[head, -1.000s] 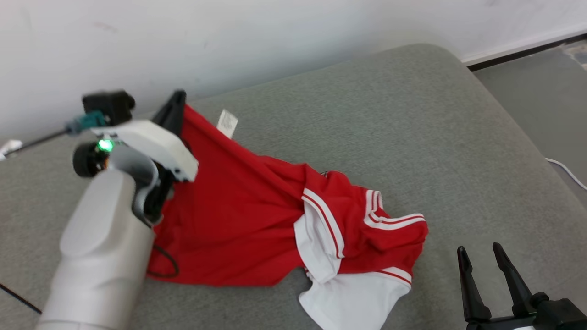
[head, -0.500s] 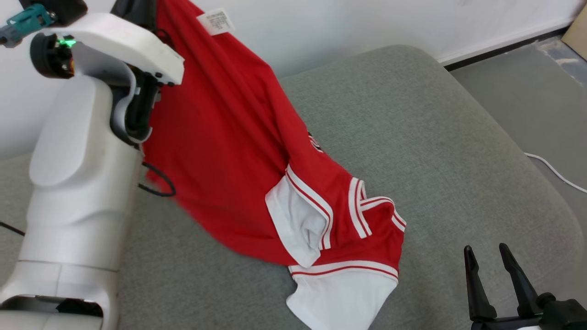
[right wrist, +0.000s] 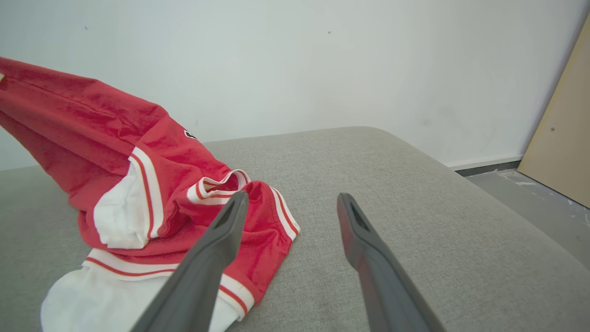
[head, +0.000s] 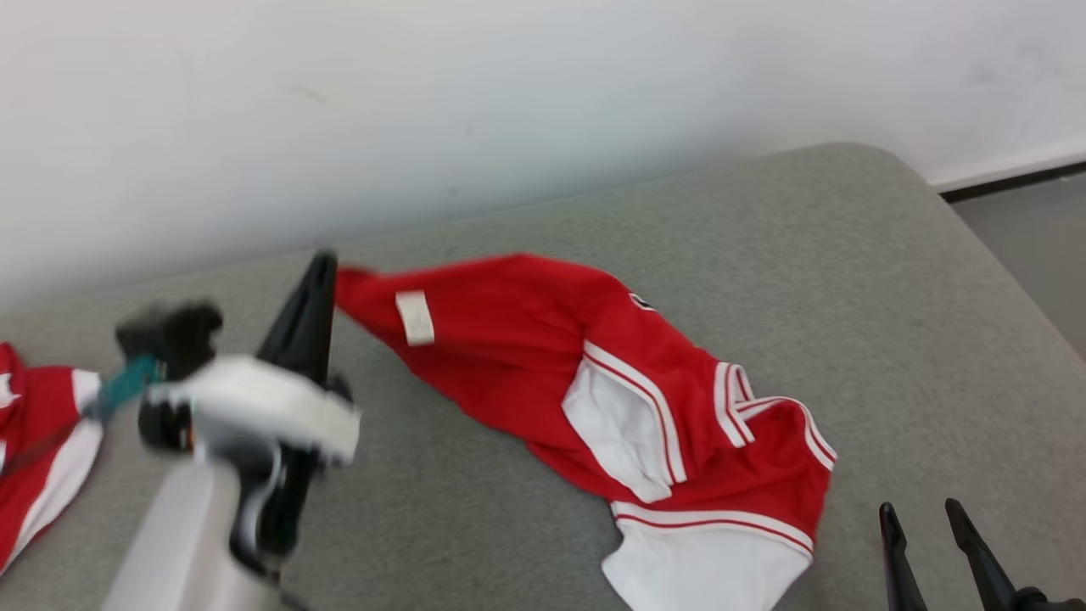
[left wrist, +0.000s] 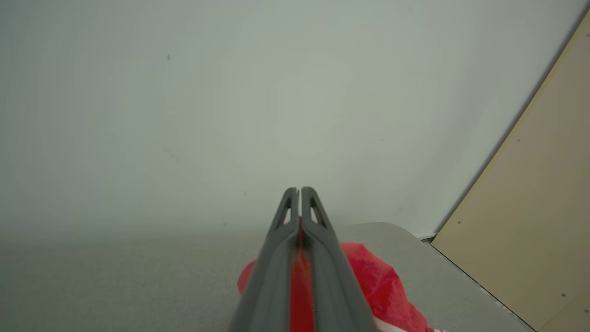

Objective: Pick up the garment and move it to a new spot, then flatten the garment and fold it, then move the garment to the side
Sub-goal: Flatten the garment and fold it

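Note:
The garment (head: 543,365) is a red jersey with white sleeves and red-white trim, stretched across the grey cushion (head: 891,280) from middle to lower right. My left gripper (head: 327,263) is shut on its upper left corner, holding that end above the cushion; red cloth (left wrist: 302,276) shows pinched between its fingers in the left wrist view. A white label (head: 415,317) hangs near the held corner. My right gripper (head: 933,518) stands open at the lower right, beside the bunched sleeve end (right wrist: 216,203), with nothing between its fingers (right wrist: 221,235).
A second red-and-white garment (head: 38,450) lies at the cushion's left edge. A white wall (head: 509,102) runs behind the cushion. Grey floor (head: 1027,238) lies past the cushion's rounded right edge, and a tan board (right wrist: 562,129) leans at the far right.
My left gripper has moved sideways, keeping the garment's held corner above the cushion. The head camera has shifted too. The right gripper stays open.

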Tool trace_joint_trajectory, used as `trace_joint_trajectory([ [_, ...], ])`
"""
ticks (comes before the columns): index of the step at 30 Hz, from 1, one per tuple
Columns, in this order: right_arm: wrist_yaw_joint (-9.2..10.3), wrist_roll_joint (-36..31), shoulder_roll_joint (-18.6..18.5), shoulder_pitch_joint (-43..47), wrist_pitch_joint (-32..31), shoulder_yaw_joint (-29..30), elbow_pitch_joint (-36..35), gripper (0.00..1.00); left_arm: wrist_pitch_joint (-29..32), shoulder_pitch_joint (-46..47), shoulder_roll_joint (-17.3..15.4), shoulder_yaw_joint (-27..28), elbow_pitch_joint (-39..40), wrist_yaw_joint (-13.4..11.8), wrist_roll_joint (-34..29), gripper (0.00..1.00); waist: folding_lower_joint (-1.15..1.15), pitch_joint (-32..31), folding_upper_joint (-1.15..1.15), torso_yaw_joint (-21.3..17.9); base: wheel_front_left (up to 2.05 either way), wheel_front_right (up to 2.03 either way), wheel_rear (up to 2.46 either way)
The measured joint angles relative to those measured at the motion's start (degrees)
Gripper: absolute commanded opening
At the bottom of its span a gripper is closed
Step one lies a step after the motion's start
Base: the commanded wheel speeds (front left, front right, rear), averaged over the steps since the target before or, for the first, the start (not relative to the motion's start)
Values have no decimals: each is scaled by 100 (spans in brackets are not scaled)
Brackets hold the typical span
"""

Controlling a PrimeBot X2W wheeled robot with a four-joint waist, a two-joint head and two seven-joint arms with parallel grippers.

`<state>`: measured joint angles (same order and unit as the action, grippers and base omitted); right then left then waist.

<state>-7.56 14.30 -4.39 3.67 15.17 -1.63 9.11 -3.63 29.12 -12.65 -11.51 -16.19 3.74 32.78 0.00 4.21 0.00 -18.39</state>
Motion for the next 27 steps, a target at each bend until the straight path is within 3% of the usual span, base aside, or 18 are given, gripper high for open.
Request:
trace_joint_trajectory([
  [5, -1, -1, -96, 52, 1, 20, -27, 100, -5, -1738, -3, 154, 671, -377, 171, 0, 0, -81, 0, 418, 0, 0, 0],
  [10, 0, 0, -162, 60, 1, -54, -20, 100, -179, -2872, 266, 208, 667, -428, 515, 0, 0, -105, 0, 783, 0, 0, 0],
  [16, -1, 7, -257, 110, 1, -136, 4, 100, -464, -3576, 469, 230, 205, -481, 672, 0, 0, -167, 0, 1030, 0, 0, 0],
  [25, 0, 23, -287, 175, 1, -109, 4, 100, -443, -3923, 399, 264, -166, -481, 776, 0, 0, -160, 0, 1104, 0, 0, 0],
  [26, -1, 23, -285, 176, 1, -109, 4, 100, -447, -3923, 391, 276, -174, -504, 776, 30, 0, -159, 0, 1102, 0, 0, 0],
  [27, -1, 23, -281, 177, 1, -111, 5, 100, -464, -3922, 374, 290, -176, -538, 761, 30, 0, -159, 0, 1095, 0, 0, 0],
])
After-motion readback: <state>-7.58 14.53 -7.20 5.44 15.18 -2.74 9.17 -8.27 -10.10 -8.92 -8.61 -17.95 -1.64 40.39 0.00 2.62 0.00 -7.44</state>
